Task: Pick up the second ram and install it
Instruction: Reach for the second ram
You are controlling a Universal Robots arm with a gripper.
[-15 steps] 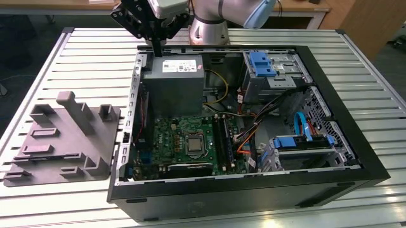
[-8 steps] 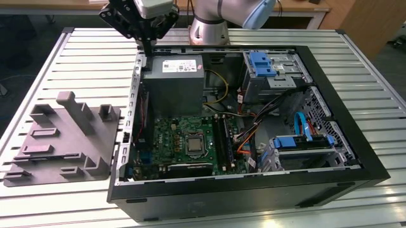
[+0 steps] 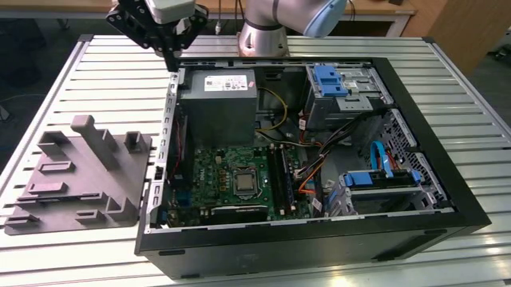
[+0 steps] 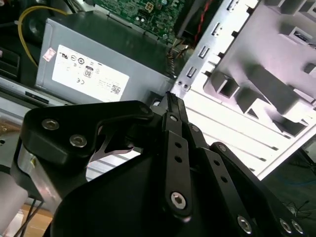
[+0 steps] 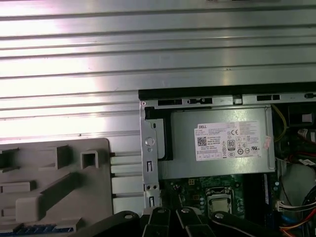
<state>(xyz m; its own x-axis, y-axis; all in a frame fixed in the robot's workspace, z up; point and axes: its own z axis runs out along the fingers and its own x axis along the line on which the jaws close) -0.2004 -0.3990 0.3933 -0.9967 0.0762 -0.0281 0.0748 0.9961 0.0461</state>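
Grey moulded fixture (image 3: 80, 173) sits on the slatted metal table (image 3: 119, 54) at the exterior view's left, just beside the open computer case (image 3: 319, 239). In the first wrist view a dark-blue strip, taken as the second ram (image 5: 29, 228), lies on that fixture, partly cut off at the frame edge. It is well apart from the gripper and not held.

Gripper (image 3: 171, 60) hangs over the case's rear corner, on the fixture side, with its tip just above the metal edge beside the power supply (image 3: 217, 110). In the second wrist view the fingers (image 4: 173, 106) look pressed together at the tip, with nothing pinched between them.

Arm (image 3: 267, 27) stands behind the case, on the table.

Inside the case, the grey power supply lies at the rear, pale label up. Green motherboard (image 3: 219, 173) lies in front of it, with long black slot rails along its side toward the exterior view's right. Yellow cable (image 3: 281, 107) loops beside the power supply.

Further toward the exterior view's right is a metal drive cage (image 3: 351, 98) with a blue clip on top. A second blue-trimmed bay (image 3: 379, 178) sits near the case's front corner.
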